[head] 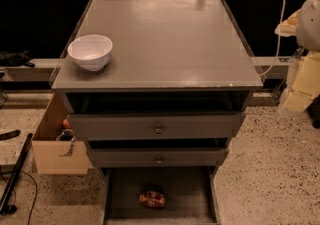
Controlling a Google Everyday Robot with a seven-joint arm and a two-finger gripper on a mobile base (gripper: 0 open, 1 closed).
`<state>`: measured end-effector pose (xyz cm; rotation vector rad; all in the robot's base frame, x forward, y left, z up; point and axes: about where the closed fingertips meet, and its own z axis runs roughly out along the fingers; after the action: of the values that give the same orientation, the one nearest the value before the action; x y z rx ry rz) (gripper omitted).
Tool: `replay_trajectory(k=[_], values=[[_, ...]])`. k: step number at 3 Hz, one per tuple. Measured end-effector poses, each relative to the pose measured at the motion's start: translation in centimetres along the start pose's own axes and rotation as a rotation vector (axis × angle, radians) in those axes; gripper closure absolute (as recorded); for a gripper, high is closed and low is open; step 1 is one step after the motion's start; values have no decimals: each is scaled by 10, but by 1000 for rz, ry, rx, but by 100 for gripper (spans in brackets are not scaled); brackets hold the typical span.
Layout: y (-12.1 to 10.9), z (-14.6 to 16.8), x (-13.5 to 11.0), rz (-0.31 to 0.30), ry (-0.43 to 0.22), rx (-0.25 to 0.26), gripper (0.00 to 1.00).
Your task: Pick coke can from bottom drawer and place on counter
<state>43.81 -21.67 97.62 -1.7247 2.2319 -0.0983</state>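
Looking down on the coke can (152, 198), lying on its side near the middle of the bottom drawer (192, 196), resting on the dark wood-grain floor and sitting apart from both side walls. Finding the gripper (303, 85) hanging at the right edge of the camera view, beside the counter (165, 39) and well apart from the can. Finding it spread wide open, and plainly not holding the can.

Judging the can as light and thin-walled, probably empty (looking crumpled as it lies), so buckling under a hard squeeze and rolling easily on a smooth floor. Favouring a hold across the round body at mid-length, coming down from above and squeezing only gently.

Expecting tight headroom, with the two shallower drawers (157, 126) jutting out above the rear of the open one. Keeping in mind the white bowl (90, 51) sitting near the counter's front left corner, and treating the broad stretch to its right as the likelier landing spot. Counting the task as not yet begun: can in the drawer, nothing lifted.
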Motion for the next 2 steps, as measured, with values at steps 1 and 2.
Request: replay_trajectory(k=[1,2], values=[[0,0,0,0,0,0,0],[6,19,-4,58,-82,-13,0]])
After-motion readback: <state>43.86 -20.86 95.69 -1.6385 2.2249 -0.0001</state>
